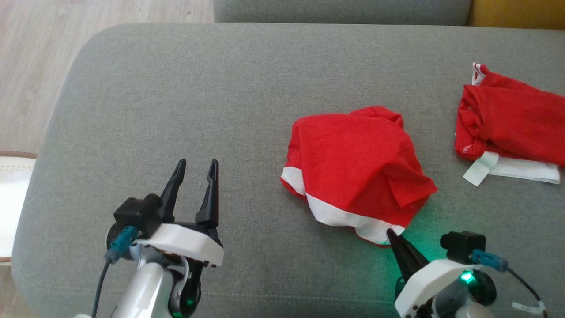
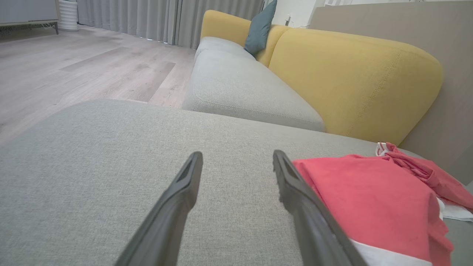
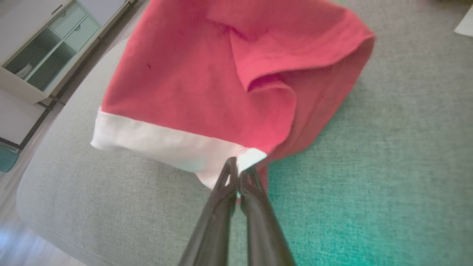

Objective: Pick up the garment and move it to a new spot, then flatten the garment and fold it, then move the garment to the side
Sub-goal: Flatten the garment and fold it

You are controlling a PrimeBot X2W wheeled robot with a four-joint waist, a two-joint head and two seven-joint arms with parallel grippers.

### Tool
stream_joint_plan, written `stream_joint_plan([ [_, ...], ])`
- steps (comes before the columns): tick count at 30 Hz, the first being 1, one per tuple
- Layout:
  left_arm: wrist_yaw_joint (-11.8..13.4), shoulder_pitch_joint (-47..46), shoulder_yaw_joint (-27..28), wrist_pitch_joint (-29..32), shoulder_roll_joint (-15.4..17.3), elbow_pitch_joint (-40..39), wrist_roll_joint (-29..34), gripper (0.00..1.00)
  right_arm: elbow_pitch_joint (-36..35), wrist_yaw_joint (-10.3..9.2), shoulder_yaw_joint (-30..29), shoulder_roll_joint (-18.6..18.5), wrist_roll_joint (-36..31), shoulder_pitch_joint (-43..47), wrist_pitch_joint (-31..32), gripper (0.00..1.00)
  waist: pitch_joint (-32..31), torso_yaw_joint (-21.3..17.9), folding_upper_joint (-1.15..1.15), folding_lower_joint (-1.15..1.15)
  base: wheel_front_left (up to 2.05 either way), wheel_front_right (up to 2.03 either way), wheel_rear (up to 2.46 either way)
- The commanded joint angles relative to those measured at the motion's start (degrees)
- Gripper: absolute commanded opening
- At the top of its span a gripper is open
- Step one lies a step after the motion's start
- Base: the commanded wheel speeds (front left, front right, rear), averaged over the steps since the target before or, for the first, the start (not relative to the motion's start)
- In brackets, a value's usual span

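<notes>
Right, so the garment (image 1: 357, 168), red w/ a white band (image 1: 340, 216) along its lower edge, lies crumpled a bit right of centre in the head view, on the grey sofa seat (image 1: 176, 88). The right gripper (image 1: 391, 234) comes up from the bottom right of the frame, fingers pressed together w/ no gap I can see, tips right at the lowest corner of the white band. That arm's wrist view agrees: right gripper (image 3: 240, 170) pinched tight on the hem corner at frame centre, w/ the garment (image 3: 192, 85) fanning up & left from there. A green light (image 1: 465, 277) glows on that wrist and tints the upholstery nearby.

As for the left gripper (image 1: 197, 162), it sits lower left of the head view, fingers spread wide, nothing btwn them, well apart from the garment. In its own wrist view the left gripper (image 2: 238, 155) has bare grey fabric btwn the fingers. The garment (image 2: 369, 199) shows at the lower right of that frame, just beside the right-hand finger.

Also, a second red piece (image 1: 507, 119) w/ white trim lies at the upper right edge of the head view, apart from the first. The yellow backrest (image 2: 351, 74) & teal cushion (image 2: 260, 27) are at the top of the left wrist view, and the wood floor (image 1: 35, 66) is at the upper left of the head view.
</notes>
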Motion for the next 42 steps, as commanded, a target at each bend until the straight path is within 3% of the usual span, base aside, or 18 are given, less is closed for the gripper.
stream_joint_plan([
  [1,-0.08,-2.98,2.38,-0.35,0.00,-1.58,0.55,1.00,-1.97,-0.04,0.98,-0.28,-0.67,-2.14,-0.80,0.00,-0.12,-0.10,0.00,0.00,0.00,0.00,0.00],
  [11,-1.13,-2.92,1.66,-0.35,-0.08,-0.04,1.05,1.00,-5.21,-0.04,-10.87,-0.28,-6.64,-5.27,-0.74,0.00,-0.74,-1.52,0.00,0.00,0.00,0.00,0.00],
  [19,-4.79,-4.71,-5.71,-0.35,-0.12,4.32,0.90,1.00,-8.06,-0.04,-20.70,-0.28,-12.16,-9.53,0.88,0.00,0.60,-2.19,0.00,0.00,0.00,0.00,0.00],
  [28,-7.28,-7.53,-18.10,1.49,-0.13,8.58,-7.32,1.00,-8.13,-0.04,-20.67,-0.28,-12.77,-10.57,1.99,0.00,1.87,-2.93,0.00,0.00,0.00,0.00,0.00],
  [36,-7.43,-7.85,-21.80,4.27,-0.13,10.76,-10.92,1.00,-7.59,-0.04,-19.71,-0.28,-12.18,-10.31,1.46,0.00,2.01,-3.09,0.00,0.00,0.00,0.00,0.00],
  [42,-6.03,-10.00,-22.33,6.38,-0.13,14.82,-11.71,1.00,-7.47,-0.04,-19.30,-0.28,-11.91,-10.63,0.93,0.00,2.48,-3.35,0.00,0.00,0.00,0.00,0.00],
])
